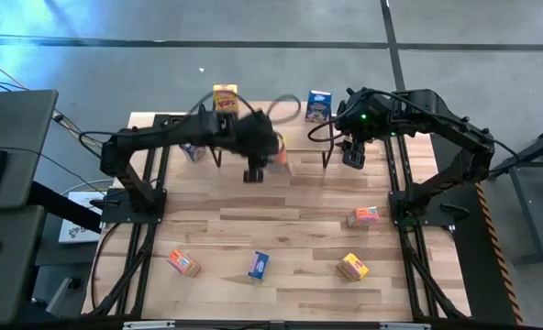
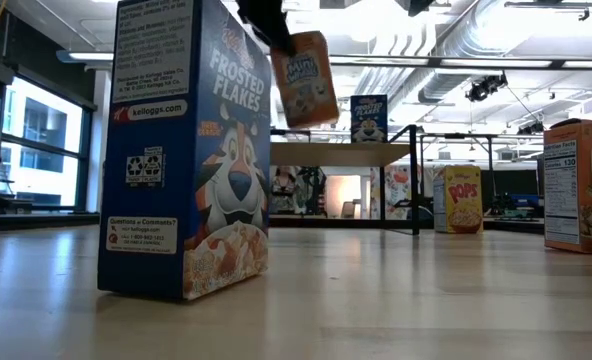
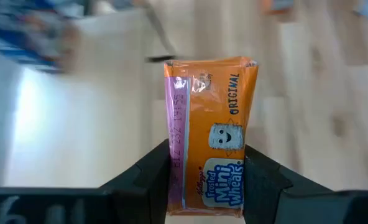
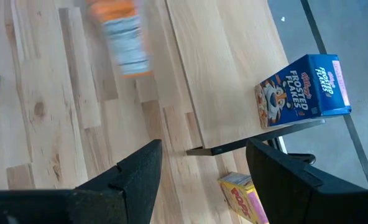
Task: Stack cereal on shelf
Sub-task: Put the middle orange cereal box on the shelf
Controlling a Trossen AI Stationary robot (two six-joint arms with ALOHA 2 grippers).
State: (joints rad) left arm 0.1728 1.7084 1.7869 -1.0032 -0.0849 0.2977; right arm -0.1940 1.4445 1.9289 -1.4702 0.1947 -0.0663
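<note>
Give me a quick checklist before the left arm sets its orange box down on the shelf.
1. Grip: left gripper has its fingers on both sides of the orange Mini-Wheats box: ok.
2. Box lifted clear of the tabletop, seen in the low view: ok.
3. Free space on the shelf: bare plank beside the blue Frosted Flakes box standing on it: ok.
4. Right gripper empty, fingers open, hovering near the shelf's edge: may crowd the placement, cannot tell.
5. Box squarely over the shelf: cannot tell.
</note>
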